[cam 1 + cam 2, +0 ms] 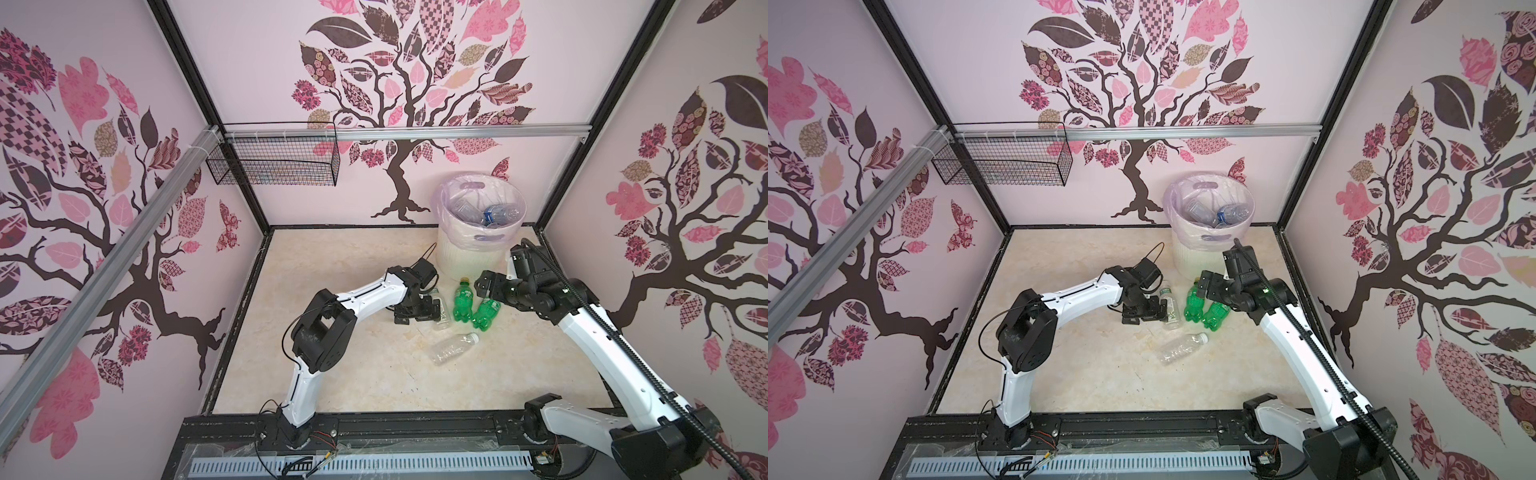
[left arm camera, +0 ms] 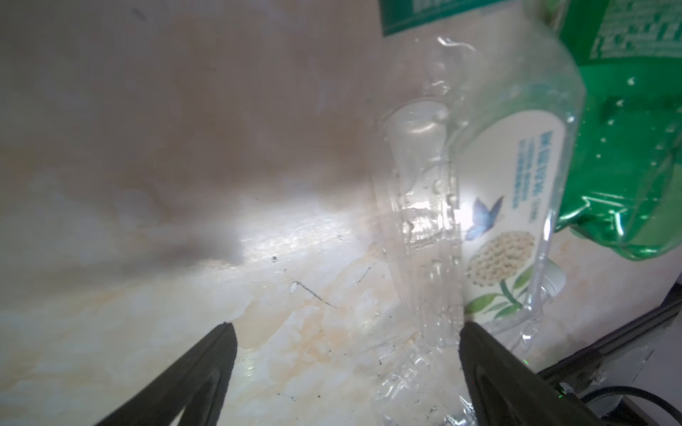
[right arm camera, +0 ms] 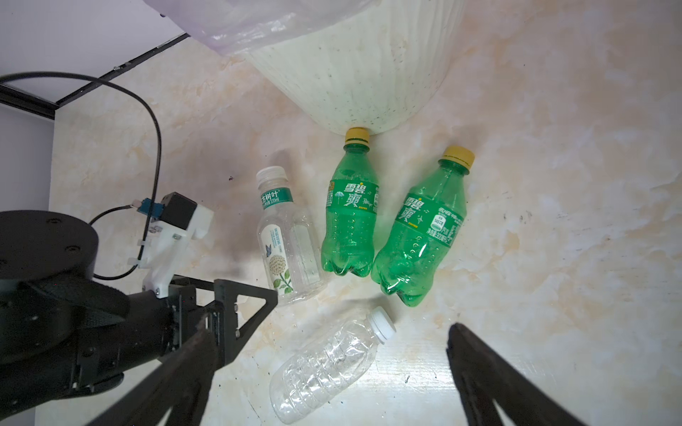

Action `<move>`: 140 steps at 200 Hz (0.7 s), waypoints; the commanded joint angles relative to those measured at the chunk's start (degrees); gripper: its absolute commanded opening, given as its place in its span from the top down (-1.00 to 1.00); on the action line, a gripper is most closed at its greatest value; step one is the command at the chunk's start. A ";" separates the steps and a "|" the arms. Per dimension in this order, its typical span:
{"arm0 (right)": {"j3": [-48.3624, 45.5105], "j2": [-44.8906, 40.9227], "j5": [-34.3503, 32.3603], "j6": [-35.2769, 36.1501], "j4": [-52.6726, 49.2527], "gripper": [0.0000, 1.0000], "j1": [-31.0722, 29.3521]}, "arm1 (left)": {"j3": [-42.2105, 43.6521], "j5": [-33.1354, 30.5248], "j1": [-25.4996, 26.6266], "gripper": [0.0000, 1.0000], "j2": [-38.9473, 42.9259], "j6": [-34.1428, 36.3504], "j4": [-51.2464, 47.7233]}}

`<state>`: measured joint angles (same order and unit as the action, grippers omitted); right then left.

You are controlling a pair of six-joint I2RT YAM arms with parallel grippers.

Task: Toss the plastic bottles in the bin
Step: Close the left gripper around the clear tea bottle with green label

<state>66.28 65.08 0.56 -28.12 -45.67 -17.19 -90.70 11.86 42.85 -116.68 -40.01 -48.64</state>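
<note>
– Beside the foot of the bin (image 1: 469, 259), just right of the middle of the floor (image 1: 332, 374), four bottles lie flat. The first green bottle (image 3: 348, 225) has its yellow cap touching the bin's wall. A second green bottle (image 3: 420, 236) lies just right of it, a labelled clear bottle (image 3: 284, 239) on their left, and a bare clear bottle (image 3: 324, 365) nearer us. More bottles already sit inside the bin.

– And the claws?

– Both stand wide apart and empty. The left claw (image 2: 345, 328) is low at the labelled clear bottle, with one finger over its edge. Whether it touches, I cannot tell. The right claw (image 3: 328, 328) hangs above the green pair.

– How will they handle?

– Lightly, I'd judge. They are empty thin plastic, smooth and round, so they may roll or slip out, and may crumple under a hard squeeze. Take one across the middle of the body, not at the cap or neck.

– Room to move?

– It is tight among them, because the labelled clear bottle lies just beside the first green bottle. Open floor lies near and left. The bin's rim stands well above the bottles, so a lift must clear it.
</note>
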 commanded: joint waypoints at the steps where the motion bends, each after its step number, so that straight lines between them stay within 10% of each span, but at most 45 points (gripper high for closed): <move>1: 1.15 -0.22 0.59 0.77 -0.33 -0.99 -0.10 | 3.29 -1.59 -2.49 -0.94 4.48 1.21 0.92; 140: 1.31 -2.14 4.19 -2.06 -1.46 -0.99 4.93 | -1.68 -7.02 4.52 -0.94 0.72 0.15 7.16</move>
<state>66.30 65.06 3.31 -29.43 -45.69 -13.54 -90.98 7.51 47.79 -113.82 -40.60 -42.63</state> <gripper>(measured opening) 0.995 0.971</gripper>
